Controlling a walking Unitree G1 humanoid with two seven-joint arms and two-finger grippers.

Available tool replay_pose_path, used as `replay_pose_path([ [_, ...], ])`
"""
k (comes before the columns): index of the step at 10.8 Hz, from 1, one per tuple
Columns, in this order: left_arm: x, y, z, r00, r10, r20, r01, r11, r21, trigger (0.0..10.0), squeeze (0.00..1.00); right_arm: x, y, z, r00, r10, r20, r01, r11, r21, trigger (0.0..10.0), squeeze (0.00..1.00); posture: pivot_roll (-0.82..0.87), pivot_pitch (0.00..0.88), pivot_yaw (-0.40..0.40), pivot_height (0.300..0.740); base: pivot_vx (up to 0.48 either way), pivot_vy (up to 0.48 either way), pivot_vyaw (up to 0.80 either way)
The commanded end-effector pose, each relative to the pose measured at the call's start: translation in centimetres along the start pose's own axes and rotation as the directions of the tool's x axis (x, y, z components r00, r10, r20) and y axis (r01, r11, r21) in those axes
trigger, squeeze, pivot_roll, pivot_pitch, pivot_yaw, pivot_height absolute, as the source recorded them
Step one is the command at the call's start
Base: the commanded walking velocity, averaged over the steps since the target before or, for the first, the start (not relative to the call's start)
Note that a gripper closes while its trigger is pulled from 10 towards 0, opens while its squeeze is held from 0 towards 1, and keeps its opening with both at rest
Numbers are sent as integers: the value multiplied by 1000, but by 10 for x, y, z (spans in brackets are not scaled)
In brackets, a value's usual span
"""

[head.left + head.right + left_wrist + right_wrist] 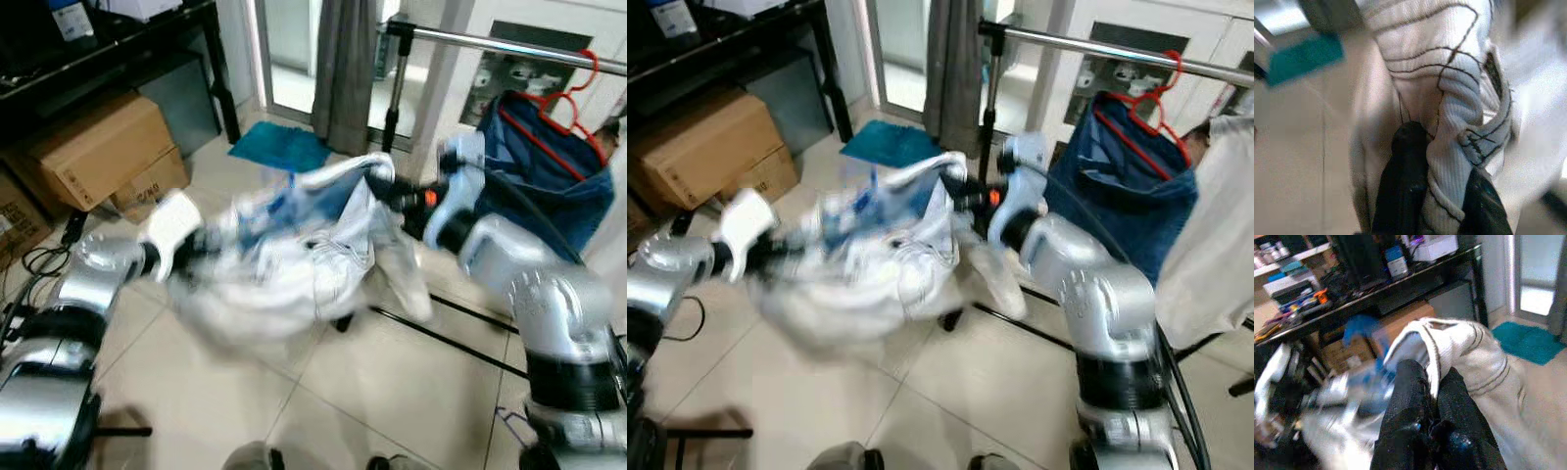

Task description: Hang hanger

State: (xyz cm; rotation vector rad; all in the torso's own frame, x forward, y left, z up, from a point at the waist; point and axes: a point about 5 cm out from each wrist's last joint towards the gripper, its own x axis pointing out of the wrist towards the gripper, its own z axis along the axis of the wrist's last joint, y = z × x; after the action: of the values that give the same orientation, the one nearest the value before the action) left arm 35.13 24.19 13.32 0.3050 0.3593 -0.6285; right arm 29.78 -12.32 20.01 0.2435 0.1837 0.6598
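While the white garment [294,264], apparently blurred by motion, is clamped between the left gripper [1437,196] and right gripper [1432,382], it should be kept taut toward the rail [509,44].

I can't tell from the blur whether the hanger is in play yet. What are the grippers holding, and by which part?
Both grip the white garment: left gripper on a ribbed fold, right gripper on its edge.

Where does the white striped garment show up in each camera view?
Left eye: white striped garment at center, stretched between both arms.
Right eye: center-left.
Left wrist: pinched between the black fingers.
Right wrist: draped over the fingers.
Shared landmark: teal mat.
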Motion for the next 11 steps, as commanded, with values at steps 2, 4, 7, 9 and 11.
replay_pose_path([
  [2,-9,8,56,947,-87,308,123,988,-97,0,0,-5,15,-24,994,59,-93,-59,998,5,0,0,-19,13,61,740,0,0,0],
  [4,-17,7,80,897,-185,402,245,964,-104,0,0,-4,19,-48,979,39,-198,-58,994,-93,0,0,-13,12,61,740,0,0,0],
  [7,-29,-22,108,789,-450,418,506,862,-27,0,0,19,19,-88,944,-19,-330,-72,962,-264,0,0,-9,8,65,740,0,0,0],
  [9,-46,-49,99,726,-588,356,633,774,-11,0,0,29,-1,-88,956,-134,-260,50,950,-307,0,0,0,0,64,740,0,0,0],
  [11,-66,-67,88,673,-655,344,712,700,-60,0,0,31,-21,-83,951,-236,-199,164,932,-325,0,0,5,0,58,740,0,0,0],
])
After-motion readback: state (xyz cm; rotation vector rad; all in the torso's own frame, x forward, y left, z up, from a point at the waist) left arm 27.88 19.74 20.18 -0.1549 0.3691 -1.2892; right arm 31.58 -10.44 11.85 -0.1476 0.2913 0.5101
